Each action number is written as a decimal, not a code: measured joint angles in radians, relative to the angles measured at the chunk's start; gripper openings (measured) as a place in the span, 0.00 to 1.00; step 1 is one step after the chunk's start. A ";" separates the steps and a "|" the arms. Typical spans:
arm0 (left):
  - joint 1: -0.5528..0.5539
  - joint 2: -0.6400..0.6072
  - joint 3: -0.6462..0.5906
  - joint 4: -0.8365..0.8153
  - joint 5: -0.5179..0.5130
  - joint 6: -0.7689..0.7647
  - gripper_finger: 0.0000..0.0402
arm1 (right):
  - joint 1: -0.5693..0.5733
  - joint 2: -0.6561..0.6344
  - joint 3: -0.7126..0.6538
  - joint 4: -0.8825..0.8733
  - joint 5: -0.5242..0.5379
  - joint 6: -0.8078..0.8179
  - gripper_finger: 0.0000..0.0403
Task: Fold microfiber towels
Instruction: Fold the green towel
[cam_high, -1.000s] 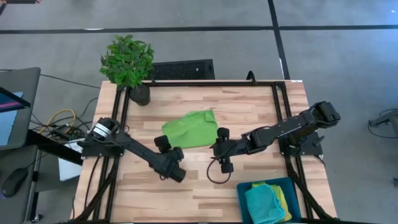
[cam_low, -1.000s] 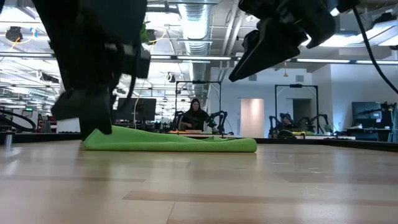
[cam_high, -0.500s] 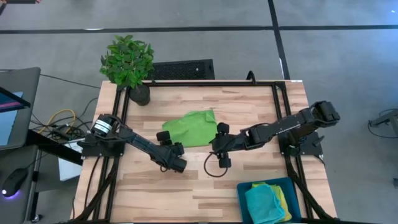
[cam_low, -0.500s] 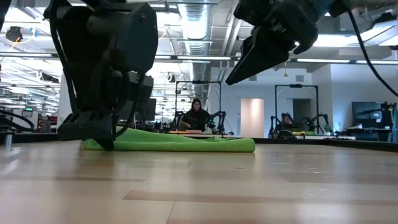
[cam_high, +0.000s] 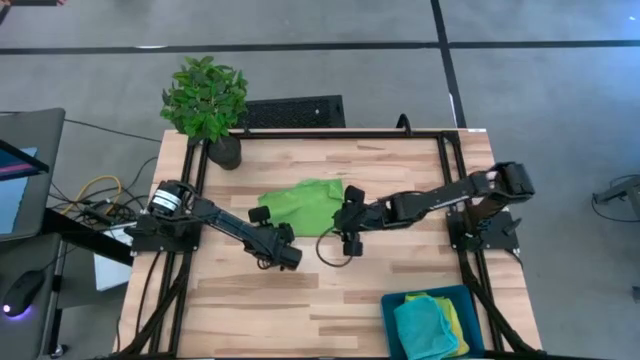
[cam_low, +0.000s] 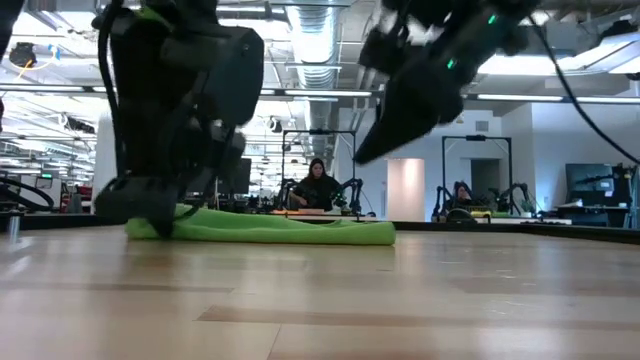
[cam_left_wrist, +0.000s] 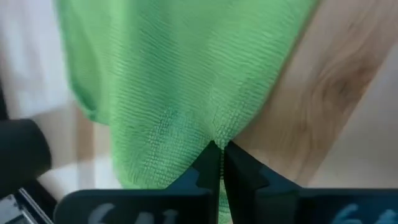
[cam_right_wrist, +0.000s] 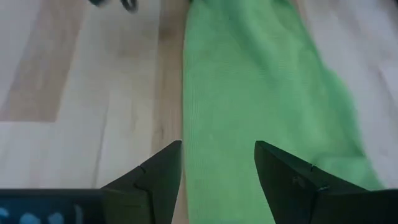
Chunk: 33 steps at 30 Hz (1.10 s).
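Since the earlier frames both arms have closed in on the green towel (cam_high: 302, 205); the left gripper (cam_high: 268, 217) has come up to the towel's near-left corner and its jaws have gone from apart to together; the right gripper (cam_high: 349, 212) has slid across to the towel's right edge.

Left gripper (cam_left_wrist: 219, 163): jaws pinched on the hem at a corner of the green towel (cam_left_wrist: 180, 81), cloth visibly caught between the tips.

Right gripper (cam_right_wrist: 217, 163): fingers about half open, poised over the long edge of the green towel (cam_right_wrist: 261, 106), nothing held; in the low view it hangs above the cloth, not yet down on it.

Green towel (cam_low: 270, 227) lies loosely rumpled on the table (cam_high: 400, 165), between the two grippers, with the plant (cam_high: 207, 100) beyond its far-left side; not a neat fold yet.

Bin (cam_high: 393, 303), well to the near-right of the green towel, holds a turquoise towel (cam_high: 424, 327) with a yellow towel (cam_high: 452, 318) showing at its edge; both look bunched rather than squared; a fourth cloth is not visible.

Judgement: early in this towel's fold; one corner secured, second corner still to be gripped, then the fold itself and placement remain.
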 joint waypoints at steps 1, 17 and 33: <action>-0.003 -0.014 0.009 -0.008 -0.004 -0.005 0.01 | -0.012 0.021 0.000 0.018 -0.018 -0.004 0.56; 0.020 -0.055 0.092 0.065 -0.123 0.263 0.00 | -0.119 0.278 0.046 0.100 -0.057 -0.023 0.56; 0.181 -0.055 0.093 0.620 -0.051 0.847 0.00 | -0.135 0.274 0.060 0.070 -0.103 -0.026 0.56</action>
